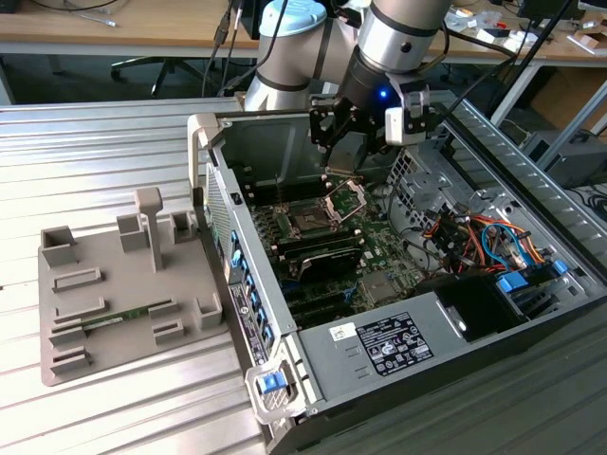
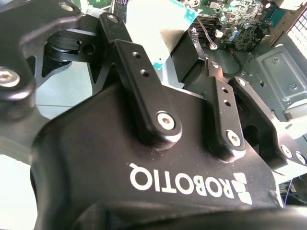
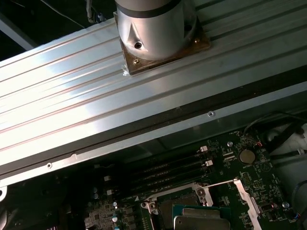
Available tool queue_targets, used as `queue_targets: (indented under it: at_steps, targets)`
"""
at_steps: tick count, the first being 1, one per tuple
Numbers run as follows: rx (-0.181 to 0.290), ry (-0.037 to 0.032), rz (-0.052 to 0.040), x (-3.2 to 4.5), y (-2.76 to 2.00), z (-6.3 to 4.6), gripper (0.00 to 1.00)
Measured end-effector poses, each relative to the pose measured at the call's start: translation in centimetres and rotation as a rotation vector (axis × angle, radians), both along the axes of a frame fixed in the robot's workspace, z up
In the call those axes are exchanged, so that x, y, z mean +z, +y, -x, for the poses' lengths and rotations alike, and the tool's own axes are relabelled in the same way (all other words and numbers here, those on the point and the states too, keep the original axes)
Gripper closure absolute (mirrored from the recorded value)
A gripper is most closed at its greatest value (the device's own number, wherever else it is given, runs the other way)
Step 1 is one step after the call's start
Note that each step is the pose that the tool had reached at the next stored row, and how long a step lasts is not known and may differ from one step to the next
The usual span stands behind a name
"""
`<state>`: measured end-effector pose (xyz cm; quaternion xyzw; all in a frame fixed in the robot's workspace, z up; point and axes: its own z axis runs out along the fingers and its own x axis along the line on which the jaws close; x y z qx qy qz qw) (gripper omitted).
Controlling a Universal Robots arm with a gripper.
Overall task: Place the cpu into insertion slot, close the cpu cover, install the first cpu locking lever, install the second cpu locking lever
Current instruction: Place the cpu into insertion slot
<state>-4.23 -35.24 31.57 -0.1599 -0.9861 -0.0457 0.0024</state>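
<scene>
The gripper (image 1: 334, 150) hangs above the insertion slot (image 1: 308, 221), its jaws seemingly closed on two opposite edges of the cpu (image 2: 160, 28), probably the right hold for a light, stiff, slippery chip with a fragile underside; the cpu cover (image 1: 347, 196) stands open.

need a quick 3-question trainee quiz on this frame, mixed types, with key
1. In the exterior view, on which side of the computer case does the grey fixture tray lie?
2. True or false: the gripper hovers over the grey fixture tray.
3. The cpu cover is: A) flat shut B) tilted up, open C) missing.
Key: 1 the exterior view's left; 2 false, it is above the computer case; 3 B.
</scene>
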Motion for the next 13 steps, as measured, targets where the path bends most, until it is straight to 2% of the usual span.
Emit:
queue_targets:
  at_steps: [12,13]
  targets:
    - [-0.017,0.0,0.0,-0.31,0.0,0.0,0.46]
    - [-0.027,0.0,0.0,-0.57,0.0,0.0,0.46]
